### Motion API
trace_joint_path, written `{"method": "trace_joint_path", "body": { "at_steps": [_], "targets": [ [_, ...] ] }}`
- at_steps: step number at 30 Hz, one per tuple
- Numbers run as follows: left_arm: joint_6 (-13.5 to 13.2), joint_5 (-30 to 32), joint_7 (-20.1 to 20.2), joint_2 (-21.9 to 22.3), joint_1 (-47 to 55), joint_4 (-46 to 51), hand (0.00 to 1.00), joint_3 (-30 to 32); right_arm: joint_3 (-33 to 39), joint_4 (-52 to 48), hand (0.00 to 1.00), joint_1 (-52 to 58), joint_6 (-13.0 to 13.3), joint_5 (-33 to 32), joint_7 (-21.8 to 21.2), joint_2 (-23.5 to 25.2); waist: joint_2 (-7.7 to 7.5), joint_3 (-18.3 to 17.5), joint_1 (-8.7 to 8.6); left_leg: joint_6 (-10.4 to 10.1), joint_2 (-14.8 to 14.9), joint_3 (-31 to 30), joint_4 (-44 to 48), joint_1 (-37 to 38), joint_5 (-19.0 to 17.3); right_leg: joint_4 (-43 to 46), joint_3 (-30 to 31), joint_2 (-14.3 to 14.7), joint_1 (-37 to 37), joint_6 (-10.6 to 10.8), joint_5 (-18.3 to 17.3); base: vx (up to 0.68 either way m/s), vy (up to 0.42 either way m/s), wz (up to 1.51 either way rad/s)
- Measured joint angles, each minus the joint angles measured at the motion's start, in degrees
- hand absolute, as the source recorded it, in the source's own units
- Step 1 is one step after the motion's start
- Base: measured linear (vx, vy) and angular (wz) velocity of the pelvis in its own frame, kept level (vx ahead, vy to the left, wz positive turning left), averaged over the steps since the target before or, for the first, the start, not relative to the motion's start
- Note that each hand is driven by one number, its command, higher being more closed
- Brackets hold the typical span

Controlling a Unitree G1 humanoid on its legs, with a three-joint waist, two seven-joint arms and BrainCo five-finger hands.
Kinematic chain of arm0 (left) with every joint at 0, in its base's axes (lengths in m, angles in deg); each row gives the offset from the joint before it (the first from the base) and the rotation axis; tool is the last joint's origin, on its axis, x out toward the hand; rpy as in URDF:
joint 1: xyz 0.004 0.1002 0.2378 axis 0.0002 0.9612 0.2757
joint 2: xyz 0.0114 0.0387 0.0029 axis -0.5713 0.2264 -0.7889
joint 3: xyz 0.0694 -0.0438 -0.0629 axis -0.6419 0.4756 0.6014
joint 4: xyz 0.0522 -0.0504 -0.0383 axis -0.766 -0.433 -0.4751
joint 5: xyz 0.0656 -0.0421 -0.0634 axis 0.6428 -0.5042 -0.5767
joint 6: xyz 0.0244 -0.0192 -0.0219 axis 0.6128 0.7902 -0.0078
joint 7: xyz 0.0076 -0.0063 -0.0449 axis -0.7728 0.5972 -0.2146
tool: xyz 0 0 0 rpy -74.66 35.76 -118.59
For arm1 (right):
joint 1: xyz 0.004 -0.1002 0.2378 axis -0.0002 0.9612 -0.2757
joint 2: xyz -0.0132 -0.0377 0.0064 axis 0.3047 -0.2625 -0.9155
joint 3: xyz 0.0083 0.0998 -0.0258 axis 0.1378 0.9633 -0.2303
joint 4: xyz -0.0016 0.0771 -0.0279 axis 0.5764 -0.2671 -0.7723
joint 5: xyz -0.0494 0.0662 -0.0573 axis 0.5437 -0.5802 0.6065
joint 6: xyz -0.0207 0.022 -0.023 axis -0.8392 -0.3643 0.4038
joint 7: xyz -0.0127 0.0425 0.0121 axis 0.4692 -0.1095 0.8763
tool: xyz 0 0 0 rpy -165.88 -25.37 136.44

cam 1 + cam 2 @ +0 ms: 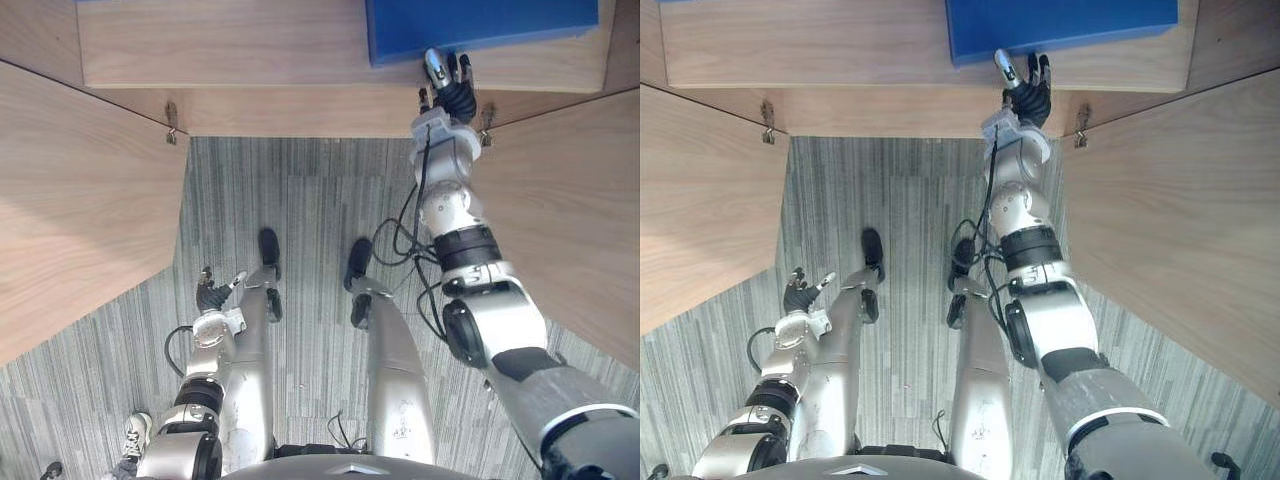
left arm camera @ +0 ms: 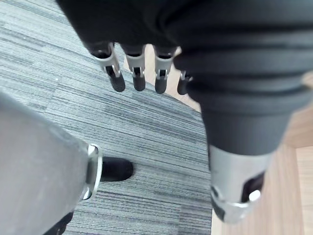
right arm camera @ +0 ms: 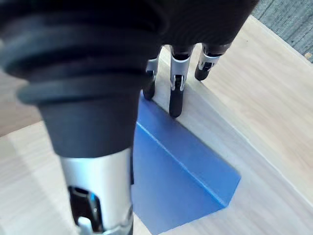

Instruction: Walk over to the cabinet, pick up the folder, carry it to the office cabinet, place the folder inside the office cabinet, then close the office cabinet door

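A blue folder (image 1: 480, 25) lies flat on the wooden shelf (image 1: 250, 45) inside the cabinet, at its right part. My right hand (image 1: 452, 92) reaches up to the folder's near edge with its fingers (image 3: 177, 93) straight; their dark tips rest at the folder's (image 3: 181, 171) edge on the shelf and do not curl round it. My left hand (image 1: 212, 293) hangs low beside my left leg over the carpet, its fingers (image 2: 115, 73) relaxed and holding nothing.
Both cabinet doors stand open: the left door (image 1: 80, 200) and the right door (image 1: 570, 210) flank the grey striped carpet (image 1: 300, 200). A metal hinge (image 1: 172, 122) shows at the left door's corner. A person's shoe (image 1: 135, 432) is at the lower left.
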Motion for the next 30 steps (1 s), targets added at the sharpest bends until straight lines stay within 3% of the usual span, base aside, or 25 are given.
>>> {"method": "trace_joint_path", "body": {
  "at_steps": [7,20,25,30],
  "targets": [
    [-0.28,-1.07,0.15,0.14,0.66,-1.14,0.00,-0.61,-1.39,7.28,0.00,-6.26,-2.56,0.00,0.09,-2.53,0.00,0.00,0.34,-0.43,0.23,-0.52,-3.11,0.02,2.66,-0.49,-1.44,0.10,-0.55,-0.88,0.65,0.00,-0.040,0.08],
    [-0.85,-1.11,0.99,0.94,0.59,-1.09,0.00,-2.17,-1.85,11.03,0.00,-9.40,-3.84,-0.24,-0.45,-3.64,0.02,0.01,0.43,-0.52,0.54,-0.56,-4.77,0.13,4.93,-1.56,-1.97,0.54,-0.77,-1.28,1.64,0.01,-0.025,0.01],
    [-0.73,-1.11,1.03,1.05,0.49,-1.06,0.00,-2.03,1.67,-2.82,0.00,2.02,-1.56,-0.78,-1.36,-2.36,0.02,0.01,0.71,-0.24,0.76,-0.56,-3.56,0.39,4.22,-1.67,-1.99,0.69,0.18,-1.23,1.63,0.01,-0.004,0.00],
    [-0.19,-1.06,1.01,1.04,0.60,-0.96,0.00,-1.87,4.66,-21.09,0.00,16.50,4.47,-0.35,-3.55,-0.07,-0.01,-0.01,0.46,-0.51,0.75,-0.11,-3.32,2.30,2.92,-2.07,-1.52,0.69,2.11,-0.89,1.34,0.03,-0.022,-0.03]
  ]
}}
